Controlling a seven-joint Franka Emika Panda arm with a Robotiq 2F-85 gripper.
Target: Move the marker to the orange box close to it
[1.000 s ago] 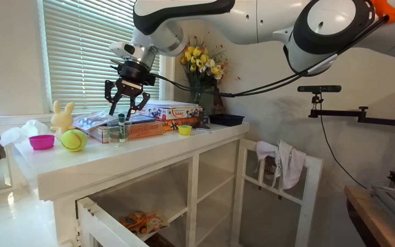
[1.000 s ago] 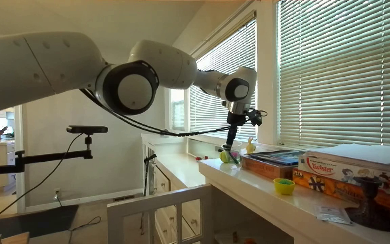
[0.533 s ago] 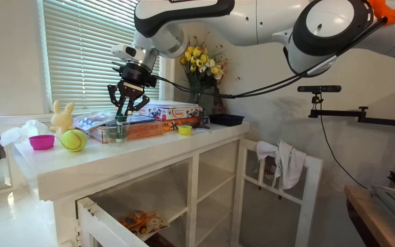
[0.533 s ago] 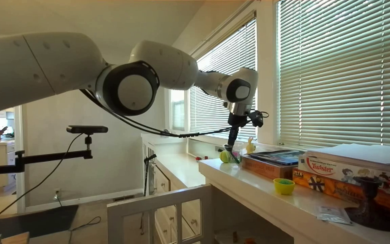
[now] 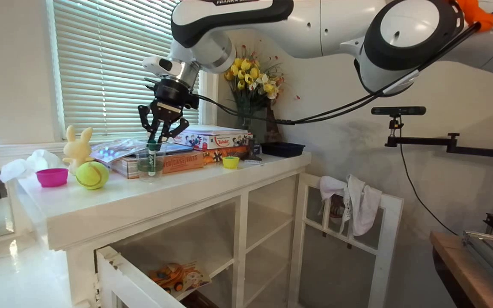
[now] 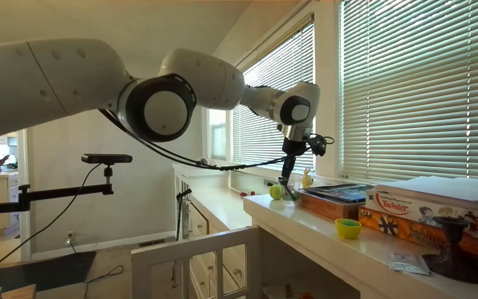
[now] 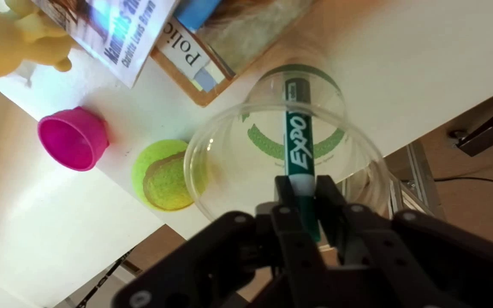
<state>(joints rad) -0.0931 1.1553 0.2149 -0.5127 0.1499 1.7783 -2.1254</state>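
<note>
The marker is a green Expo pen with a white band and a green end; it stands in a clear plastic cup in the wrist view (image 7: 298,132) and in an exterior view (image 5: 152,164). My gripper (image 7: 301,186) is shut on the marker near its white band, above the cup. It also shows in both exterior views (image 5: 156,139) (image 6: 284,181). The marker's lower part is inside the clear cup (image 7: 229,171). The orange box lies right beside the cup, with "Case Files" on its side, in both exterior views (image 5: 184,161) (image 6: 322,206); magazines cover its top.
A tennis ball (image 5: 92,175), a pink bowl (image 5: 52,177) and a rabbit figure (image 5: 78,147) stand beside the cup. A yellow cup (image 5: 230,162), the Twister box (image 6: 405,207) and a dark candlestick (image 6: 454,245) stand along the white counter (image 6: 330,232).
The fingers were apart around the marker one second ago and have closed on it. The gripper and marker have then moved slightly toward the orange box, with the clear cup shifting along.
</note>
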